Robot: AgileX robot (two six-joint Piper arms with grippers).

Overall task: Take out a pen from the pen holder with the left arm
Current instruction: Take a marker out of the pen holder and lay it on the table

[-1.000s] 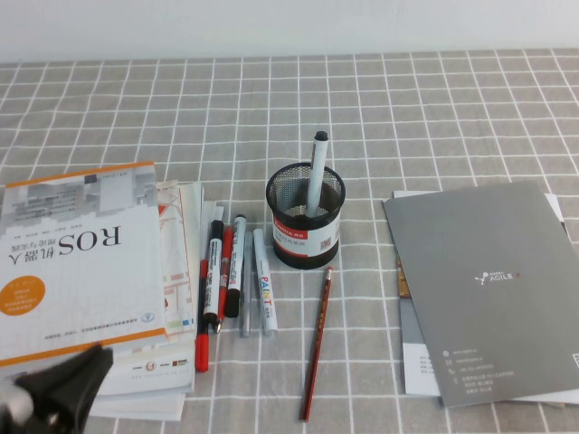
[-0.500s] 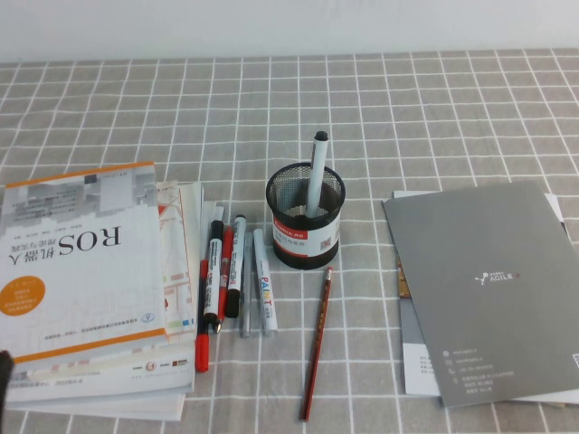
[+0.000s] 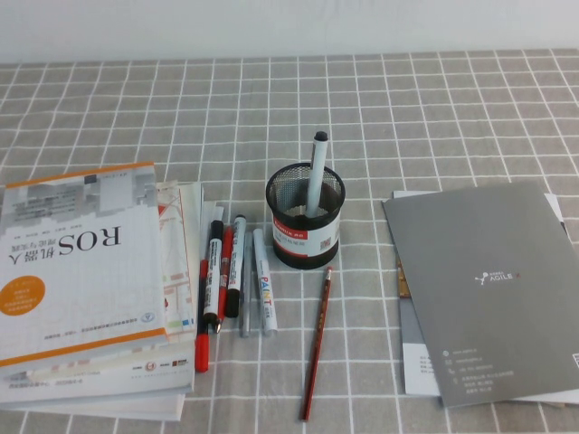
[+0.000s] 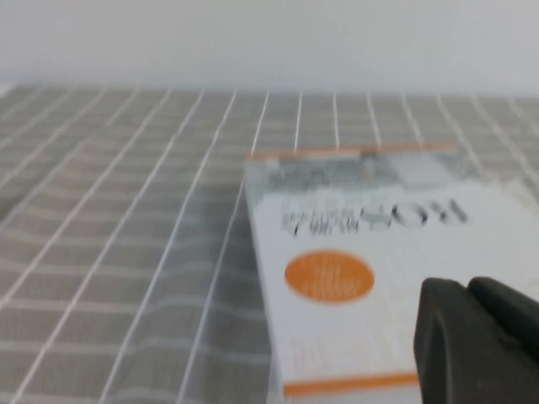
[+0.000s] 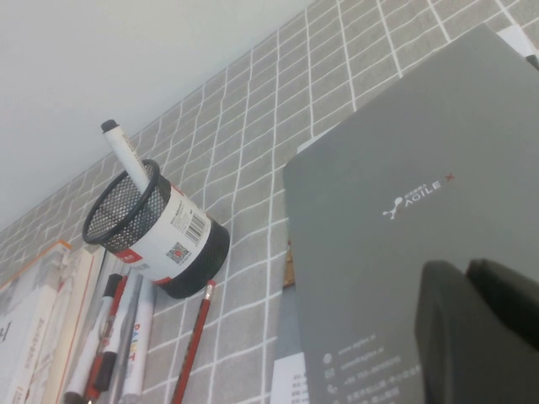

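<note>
A black mesh pen holder (image 3: 306, 228) stands mid-table with one grey, black-capped pen (image 3: 316, 172) upright in it. Neither arm shows in the high view. In the left wrist view my left gripper (image 4: 468, 288) is shut with nothing in it, hovering over the near end of the white ROS book (image 4: 370, 244), far from the holder. Over the grey booklet (image 5: 404, 194) hangs my right gripper (image 5: 468, 269), its fingers together and empty; that view also catches the holder (image 5: 160, 231) and its pen (image 5: 126, 156).
Several markers (image 3: 226, 271) lie side by side left of the holder, and a red pencil (image 3: 317, 344) lies in front of it. The ROS book (image 3: 77, 271) tops a stack at the left. The grey booklet (image 3: 488, 289) lies at the right.
The left gripper, seen at the lower left corner a second ago, has drawn back out of the high view. Nothing on the table has moved.
</note>
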